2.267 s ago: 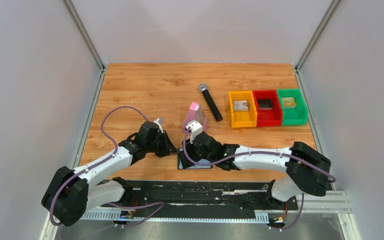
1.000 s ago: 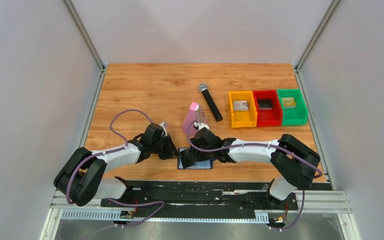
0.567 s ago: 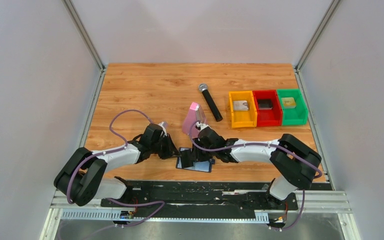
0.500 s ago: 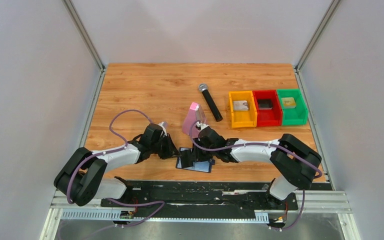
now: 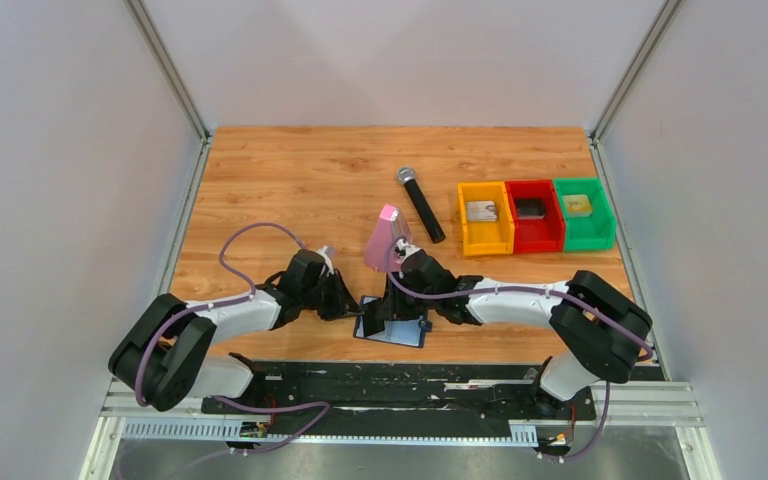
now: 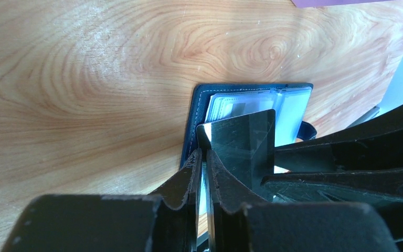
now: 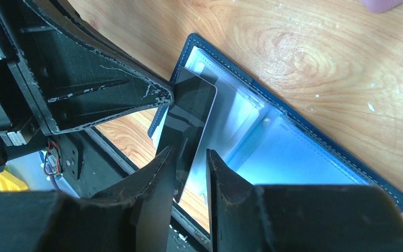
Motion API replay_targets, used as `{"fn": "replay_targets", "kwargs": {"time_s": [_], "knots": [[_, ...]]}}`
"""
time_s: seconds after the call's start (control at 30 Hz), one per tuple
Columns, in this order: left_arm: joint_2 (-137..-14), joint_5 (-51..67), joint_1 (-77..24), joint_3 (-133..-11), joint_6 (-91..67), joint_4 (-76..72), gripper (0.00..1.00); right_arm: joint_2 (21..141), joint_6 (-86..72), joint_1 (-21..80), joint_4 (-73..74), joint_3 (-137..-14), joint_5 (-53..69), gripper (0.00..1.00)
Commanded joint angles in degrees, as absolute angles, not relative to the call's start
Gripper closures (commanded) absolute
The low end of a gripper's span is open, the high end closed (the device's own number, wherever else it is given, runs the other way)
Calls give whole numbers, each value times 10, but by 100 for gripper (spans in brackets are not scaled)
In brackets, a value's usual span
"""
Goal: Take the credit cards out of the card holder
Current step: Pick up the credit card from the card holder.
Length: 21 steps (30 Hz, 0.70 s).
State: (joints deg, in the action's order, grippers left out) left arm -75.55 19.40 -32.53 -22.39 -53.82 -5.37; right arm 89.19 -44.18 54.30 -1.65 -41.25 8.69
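The navy card holder (image 5: 406, 333) lies open near the table's front edge, its pale blue-grey inside (image 7: 294, 152) facing up. My left gripper (image 6: 203, 152) is shut on the holder's left edge (image 6: 199, 113); in the top view this gripper (image 5: 350, 308) sits at the holder's left side. A dark credit card (image 7: 191, 110) tilts up out of the holder, its far end at the slots. My right gripper (image 7: 190, 152) straddles the card's near end: the card rests against one finger (image 7: 162, 173), and a gap shows to the other. From the left wrist the card (image 6: 244, 142) stands upright.
A pink metronome (image 5: 385, 238) stands just behind the grippers, with a black microphone (image 5: 420, 203) beyond it. Orange (image 5: 484, 246), red (image 5: 535, 244) and green (image 5: 585, 243) bins sit in a row at the right. The black base rail (image 5: 410, 385) runs right in front of the holder.
The right gripper has moved down a little, and the dark card now stands tilted out of the holder. The holder has turned slightly. The left gripper has moved down.
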Motion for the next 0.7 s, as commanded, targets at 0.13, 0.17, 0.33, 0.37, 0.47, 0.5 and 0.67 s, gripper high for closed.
{"fn": "replay_targets", "kwargs": {"time_s": [0.13, 0.17, 0.33, 0.37, 0.47, 0.5, 0.67], "knots": [[-765, 191, -327, -215, -538, -53, 85, 894, -459, 536, -40, -425, 101, 72], [-765, 191, -327, -215, -539, -53, 85, 894, -459, 536, -46, -424, 105, 72], [-766, 194, -326, -217, -540, -56, 85, 897, -466, 529, -67, -420, 136, 76], [-766, 195, -327, -218, -540, -56, 85, 898, -468, 527, -70, -419, 141, 76], [-764, 197, -327, -220, -540, -56, 85, 900, -470, 526, -76, -417, 145, 79], [-764, 197, -326, -220, -541, -56, 85, 899, -470, 526, -76, -417, 144, 81], [-750, 201, -327, -226, -540, -45, 85, 887, -461, 525, -74, -409, 126, 99]]}}
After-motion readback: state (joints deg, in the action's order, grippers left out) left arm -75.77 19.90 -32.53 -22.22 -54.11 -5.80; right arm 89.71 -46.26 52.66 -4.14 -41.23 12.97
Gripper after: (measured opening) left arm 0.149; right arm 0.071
